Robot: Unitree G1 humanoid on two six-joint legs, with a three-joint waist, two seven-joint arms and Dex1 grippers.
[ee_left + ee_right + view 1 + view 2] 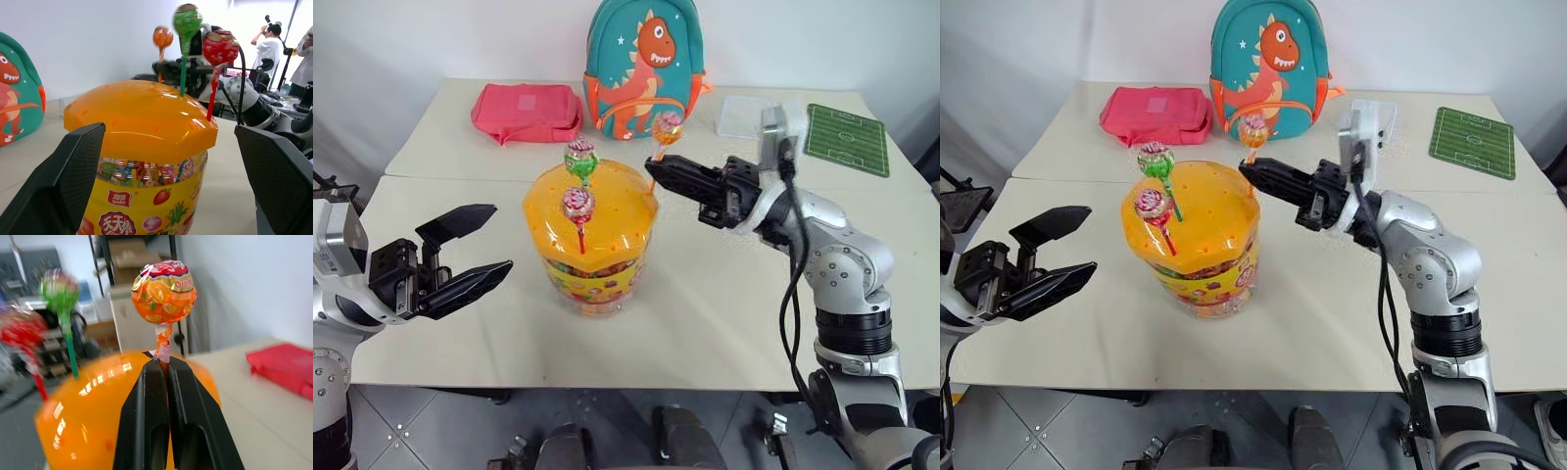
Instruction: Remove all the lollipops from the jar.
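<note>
Fingers of the left gripper [468, 253] stand wide apart, holding nothing, just to the left of the jar [591, 257] and not touching it; in the left wrist view the jar sits ahead of the gap between the two black fingers [58, 186]. The jar rests upright on the white table [724, 313], its orange domed lid [139, 120] on and sweets showing through the clear wall above the yellow label band. Two lollipops stand in the lid: the green lollipop [580, 157] on a green stick, and the pink-red lollipop [578, 204] just in front of it on a red stick. Beyond the far right edge of the lid, the right gripper [658, 167] reaches in from the right with its fingers pressed together on the stick of the orange lollipop [164, 291], whose wrapped head stands above the fingertips. Farther back on the table lie a pink pouch [528, 111], a teal dinosaur backpack [643, 67] and a green football-pitch mat [845, 138].
</note>
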